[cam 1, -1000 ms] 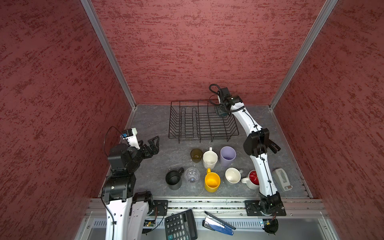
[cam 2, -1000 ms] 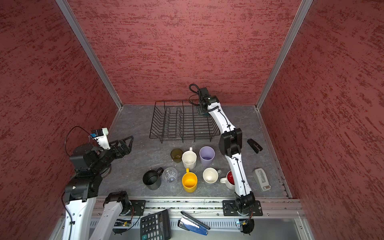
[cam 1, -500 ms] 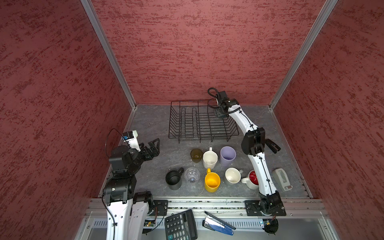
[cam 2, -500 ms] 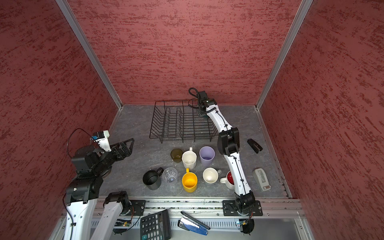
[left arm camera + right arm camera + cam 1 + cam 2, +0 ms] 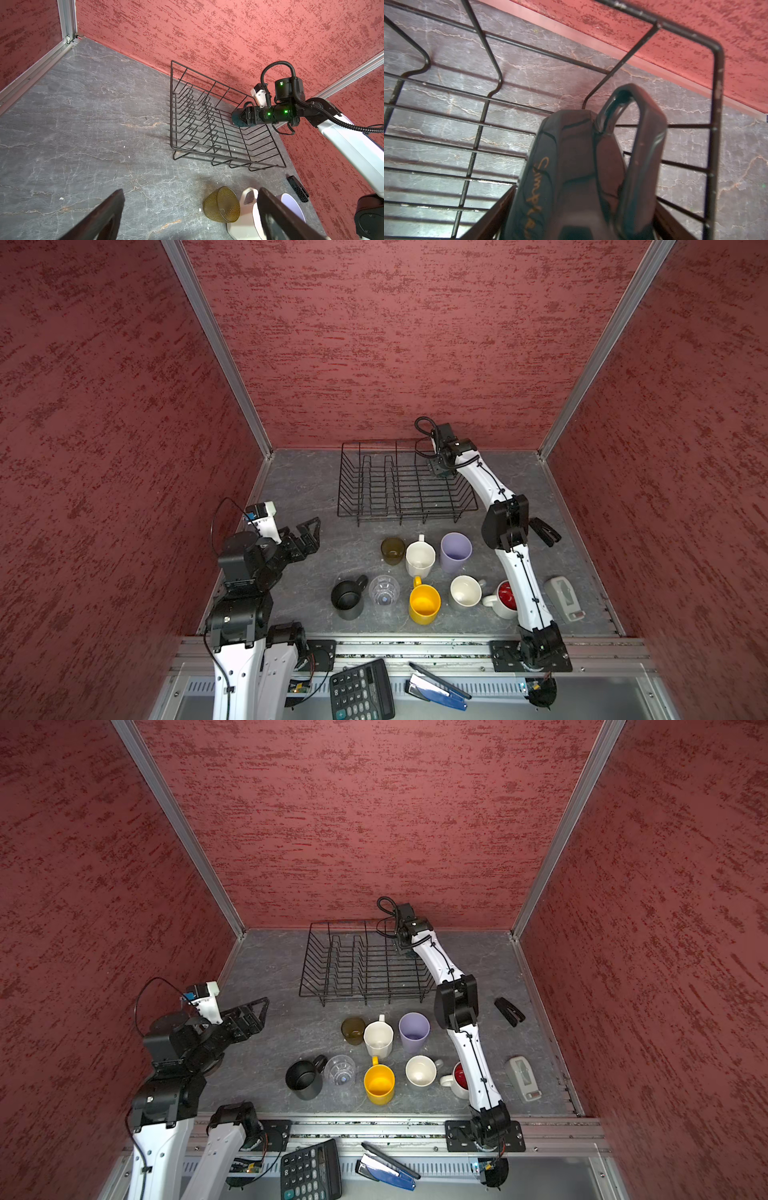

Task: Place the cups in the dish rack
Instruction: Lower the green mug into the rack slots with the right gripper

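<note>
Reaching to the far right corner of the dish rack (image 5: 347,485), the right gripper (image 5: 439,470) sits in the upper middle of both top views, but there the wrist hides what it carries. The left wrist view settles that. It shows a teal mug (image 5: 236,122) clamped at the tip of the right gripper (image 5: 242,118), inside the wire walls of the dish rack (image 5: 172,116) near its back corner. The right wrist view adds detail. The teal mug (image 5: 571,166) fills the lower middle of the frame between the two fingers (image 5: 492,218), with gold script on its side and its handle toward the rack's corner post. No view shows whether the mug touches the rack's floor wires.

At the left edge of the table in both top views, the left gripper (image 5: 309,535) hovers with its jaws spread wide and nothing between them. Its own camera shows the two fingers (image 5: 104,214) well apart over bare table.

Only the top views show all the cups on the table in front of the rack:
- Back row: an olive glass (image 5: 392,549), a white mug (image 5: 420,559) and a lavender tumbler (image 5: 456,551).
- Front row: a black mug (image 5: 347,597), a clear glass (image 5: 384,590), a yellow mug (image 5: 424,603), a grey mug (image 5: 466,591) and a red-lined mug (image 5: 503,599), the last partly behind the right arm.
</note>
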